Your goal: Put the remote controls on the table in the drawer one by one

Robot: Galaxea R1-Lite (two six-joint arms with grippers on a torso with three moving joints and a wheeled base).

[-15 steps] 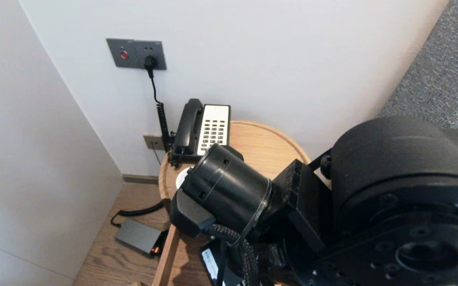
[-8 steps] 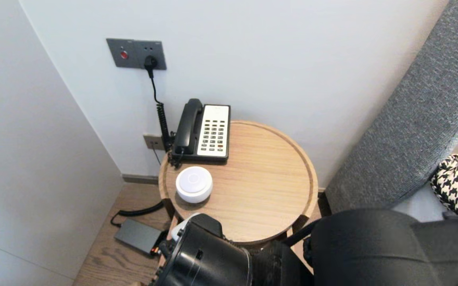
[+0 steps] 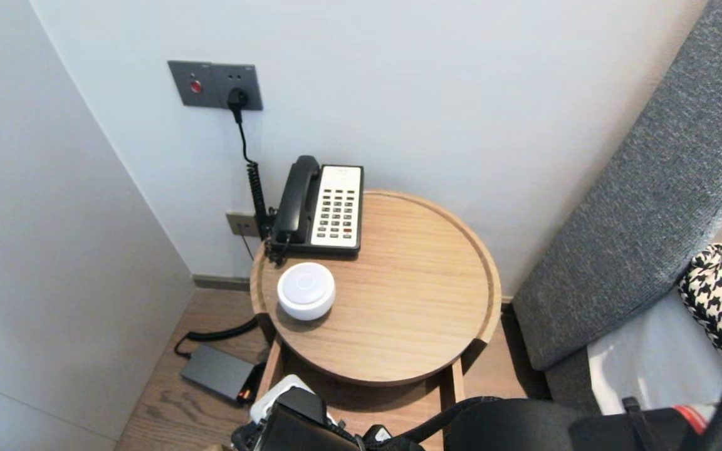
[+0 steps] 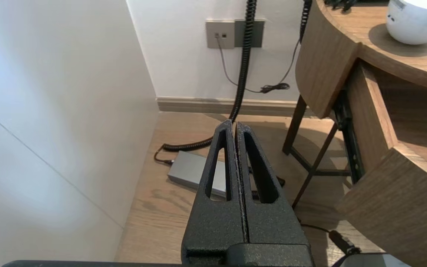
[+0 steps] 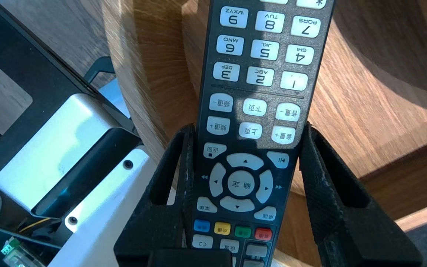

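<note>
Right wrist view: our right gripper [image 5: 247, 128] has its jaws roughly half open, clamped on the long edges of a black plastic remote with white buttons [image 5: 261, 89], low at the near edge of the round wooden table [image 3: 492, 275]. Our left gripper [image 4: 234, 124] sits parked beside the table, jaws pressed together, empty. Further back we see a white round puck [image 3: 306, 290], then a black-and-white desk telephone [image 3: 323, 203] by the wall [image 3: 430, 94].

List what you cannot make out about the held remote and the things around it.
Remote: both ends, right wrist view, cut off by the picture's edges.
Right gripper clamping it: head view, hidden beneath its own arm at the bottom edge.
White round device: left wrist view, mostly cut off by the corner.
</note>
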